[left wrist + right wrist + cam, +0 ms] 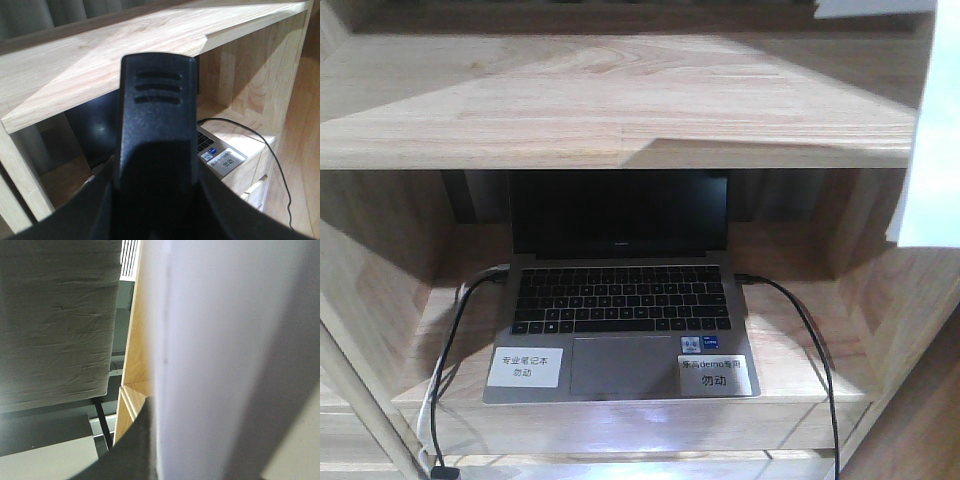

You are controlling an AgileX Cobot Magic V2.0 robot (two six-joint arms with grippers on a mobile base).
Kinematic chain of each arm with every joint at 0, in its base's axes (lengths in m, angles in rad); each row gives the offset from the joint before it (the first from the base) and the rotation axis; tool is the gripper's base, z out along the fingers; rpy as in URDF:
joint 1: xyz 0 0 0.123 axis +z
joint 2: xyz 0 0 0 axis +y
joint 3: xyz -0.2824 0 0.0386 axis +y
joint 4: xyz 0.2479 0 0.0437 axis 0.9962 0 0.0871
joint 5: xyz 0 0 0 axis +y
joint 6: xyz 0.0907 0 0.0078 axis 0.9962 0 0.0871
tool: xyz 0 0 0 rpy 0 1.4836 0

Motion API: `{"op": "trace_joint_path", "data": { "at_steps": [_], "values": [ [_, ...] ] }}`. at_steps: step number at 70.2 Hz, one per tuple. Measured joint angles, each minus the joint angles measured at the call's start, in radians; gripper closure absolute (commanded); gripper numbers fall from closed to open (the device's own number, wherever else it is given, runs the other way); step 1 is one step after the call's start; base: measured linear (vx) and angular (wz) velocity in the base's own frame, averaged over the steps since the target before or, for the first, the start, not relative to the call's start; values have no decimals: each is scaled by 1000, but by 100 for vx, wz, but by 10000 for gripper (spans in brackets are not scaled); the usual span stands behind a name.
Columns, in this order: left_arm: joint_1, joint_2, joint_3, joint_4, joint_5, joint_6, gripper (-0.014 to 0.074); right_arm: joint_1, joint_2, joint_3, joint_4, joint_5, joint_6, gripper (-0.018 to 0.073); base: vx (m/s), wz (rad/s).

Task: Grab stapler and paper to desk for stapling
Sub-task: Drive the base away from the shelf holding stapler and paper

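Observation:
The black stapler (pixel 157 115) fills the middle of the left wrist view, standing up between the dark fingers of my left gripper (pixel 157 200), which is shut on it. The white paper (pixel 215 355) covers most of the right wrist view, held on edge in my right gripper (pixel 162 450), whose dark finger (pixel 135 450) presses against the sheet. In the front view the paper (pixel 928 130) hangs at the right edge; neither gripper shows there. The desk is out of view.
A light wooden shelf unit (pixel 620 110) stands straight ahead, with an open laptop (pixel 620 310) in its lower bay carrying two white labels (pixel 527 367). Black and white cables (pixel 455 340) run down both sides. Grey curtain (pixel 55 320) hangs beside the shelf.

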Motion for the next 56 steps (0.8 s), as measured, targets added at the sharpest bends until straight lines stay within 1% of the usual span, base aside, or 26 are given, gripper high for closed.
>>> {"op": "trace_joint_path", "data": {
  "at_steps": [56],
  "values": [
    [0, 0, 0, 0, 0, 0, 603, 0, 0, 0, 0, 0, 0, 566, 0, 2]
  ]
}}
